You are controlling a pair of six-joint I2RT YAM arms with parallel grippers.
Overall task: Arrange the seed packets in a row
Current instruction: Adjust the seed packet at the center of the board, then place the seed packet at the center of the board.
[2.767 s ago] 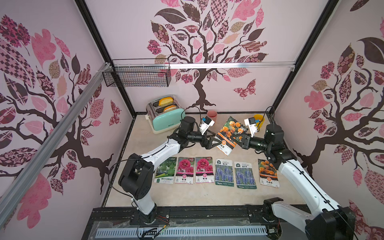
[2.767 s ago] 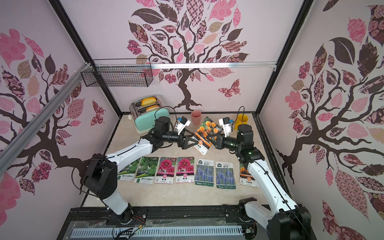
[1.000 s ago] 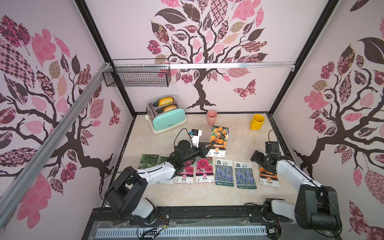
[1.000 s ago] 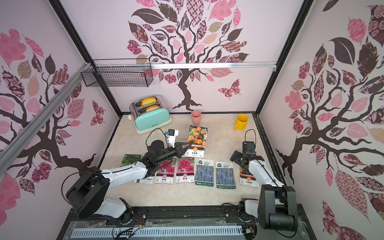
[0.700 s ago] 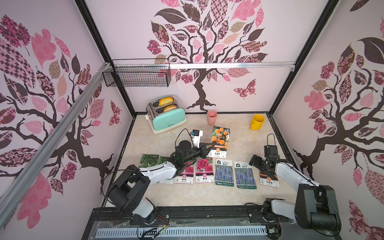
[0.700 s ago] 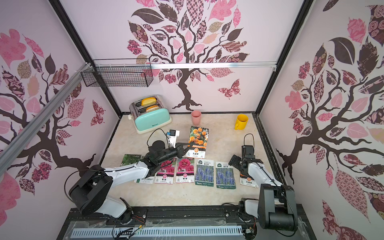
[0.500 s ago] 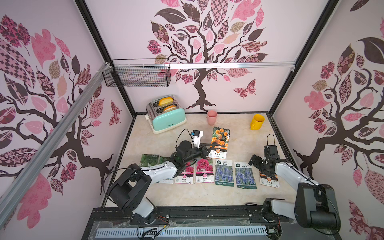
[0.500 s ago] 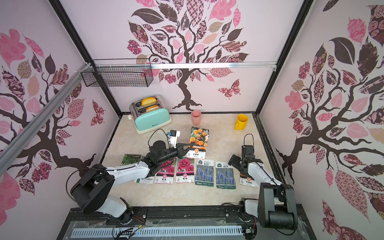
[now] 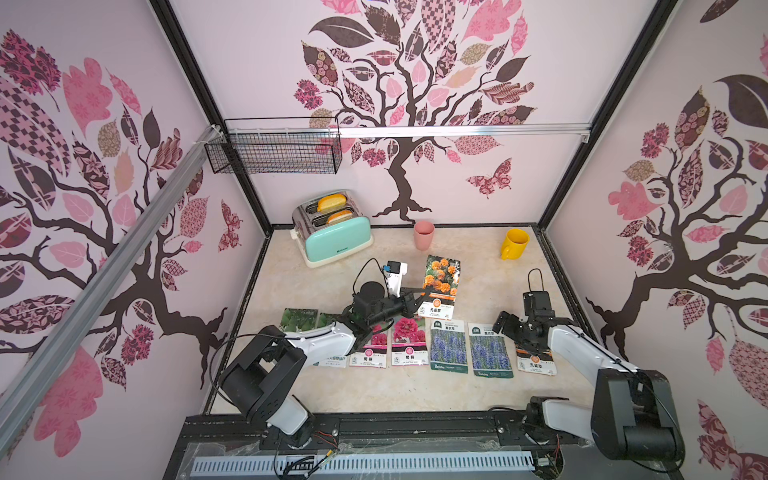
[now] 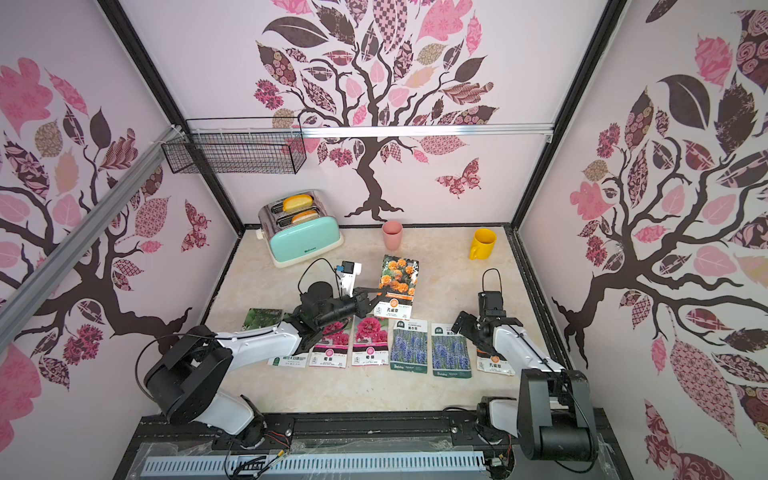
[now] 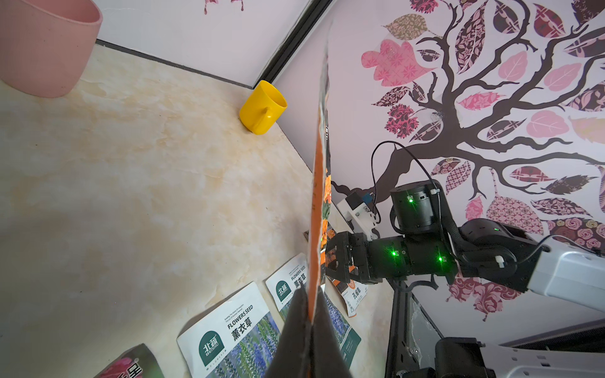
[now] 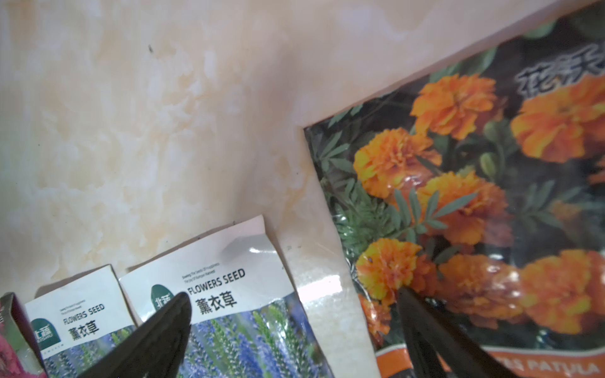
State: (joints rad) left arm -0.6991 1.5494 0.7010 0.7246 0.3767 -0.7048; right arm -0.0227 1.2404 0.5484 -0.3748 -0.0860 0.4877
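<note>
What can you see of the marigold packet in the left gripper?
The held marigold packet is a glossy flat rectangle picturing orange blooms on dark foliage, with an orange band and white label strip at its near end. The left gripper is shut on its edge near that end, behind the row.

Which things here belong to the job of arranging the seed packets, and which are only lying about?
For the job: held marigold packet, left gripper, gourd packets, pink flower packets, lavender packets, second marigold packet.
Lying about: toaster, pink cup, yellow mug, wire basket.
</note>
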